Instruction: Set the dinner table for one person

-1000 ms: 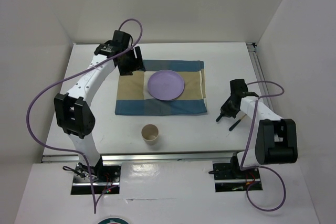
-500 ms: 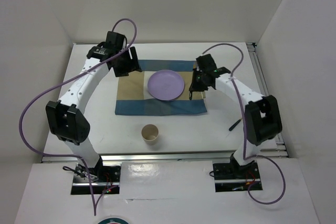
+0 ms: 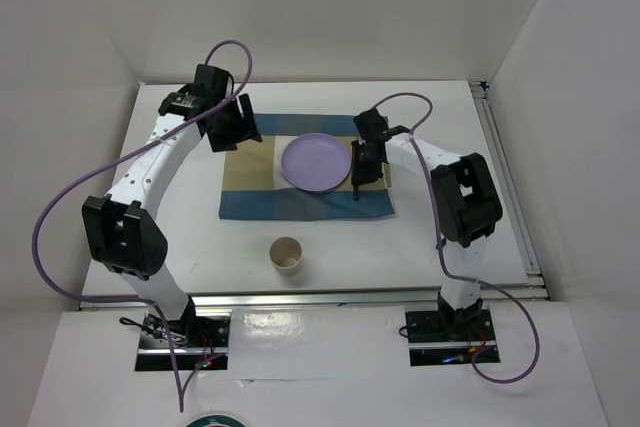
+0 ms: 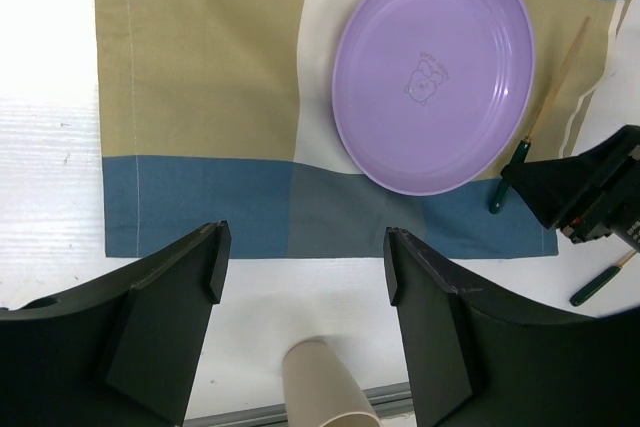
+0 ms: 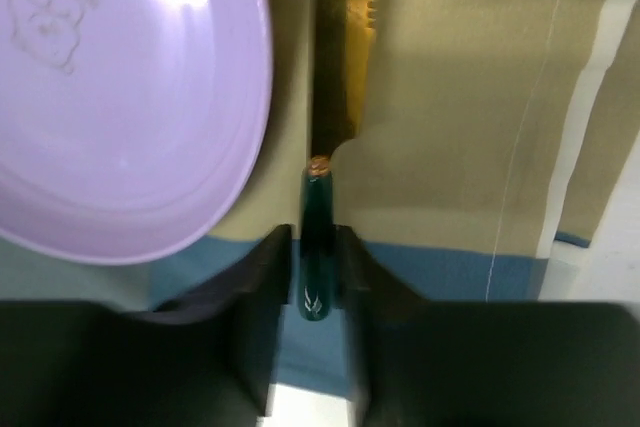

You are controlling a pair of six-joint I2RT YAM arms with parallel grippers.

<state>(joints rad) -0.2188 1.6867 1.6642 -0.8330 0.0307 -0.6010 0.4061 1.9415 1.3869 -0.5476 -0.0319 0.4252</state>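
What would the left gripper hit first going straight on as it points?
The left gripper would probably meet the cloth mat near its front edge, or table just past it; depth unclear. The plate and cup sit off that line.

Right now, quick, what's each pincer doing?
Left pincer: open, holding nothing.
Right pincer: slightly open around the green-handled knife, next to the purple plate.

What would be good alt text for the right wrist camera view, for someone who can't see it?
The right gripper is slightly open around the green handle of a knife, whose tan serrated blade points away from the camera, just beside the rim of a purple plate. Both are over a blue-and-tan striped cloth mat.
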